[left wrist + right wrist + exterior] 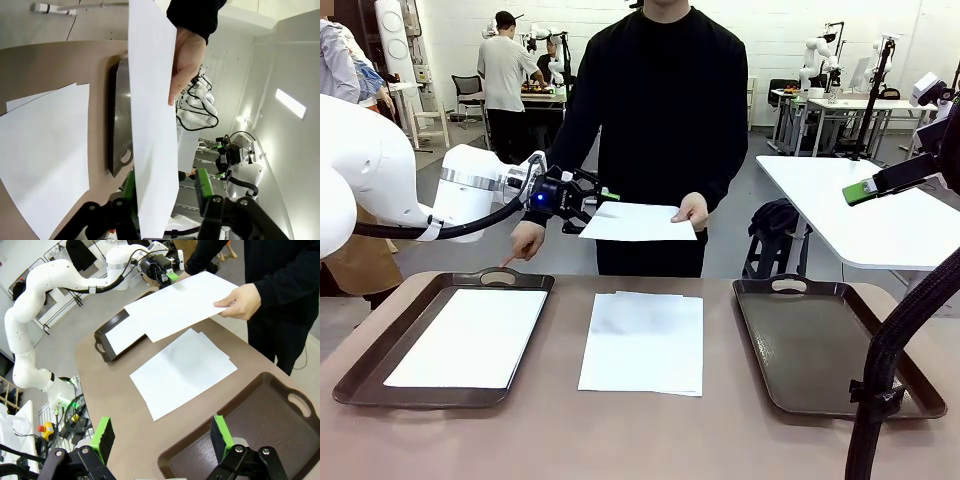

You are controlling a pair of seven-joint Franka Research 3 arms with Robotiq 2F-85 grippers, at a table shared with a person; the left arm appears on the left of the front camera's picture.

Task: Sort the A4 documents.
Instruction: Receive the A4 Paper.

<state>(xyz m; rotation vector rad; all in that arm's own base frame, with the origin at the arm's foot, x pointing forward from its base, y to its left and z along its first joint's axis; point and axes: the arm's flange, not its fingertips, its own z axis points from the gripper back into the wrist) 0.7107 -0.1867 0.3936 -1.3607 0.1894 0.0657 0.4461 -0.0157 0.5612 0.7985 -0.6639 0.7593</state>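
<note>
— Where was the thin white A4 sheet (638, 222) when we looked?
— In the air beyond the far edge of the beige surface (720, 440), held roughly flat. The person's holding hand (692, 210) pinched the end on our right, and our left tool (592, 207) sat at the opposite end.
— So how did its long axis lie?
— Across us, side to side, from the left tool to that hand.
— Was the left tool clamped on it?
— Not that we could see. In the left wrist view the sheet passed between the green pads (201, 182) and one pad stood clear of the paper. We took the jaws as apart, straddling the edge.
— And the right tool (162, 435)?
— Spread wide with nothing in it, above the near right of the surface by the empty dark brown handled tray (820, 350). It was well apart from the held sheet, so the left arm was plainly the nearer.
— Where did we think the sheet belonged?
— In the left dark brown tray (360, 370), below and to the left of the tool. Another white sheet (470, 335) lay in it, and the person's pointing hand (525, 240) aimed down at its far handle. A loose pile of white sheets (642, 342) lay between the trays.
— What was the risk?
— Pulling before the hand let go. We judged that such thin paper could slip or tear.
</note>
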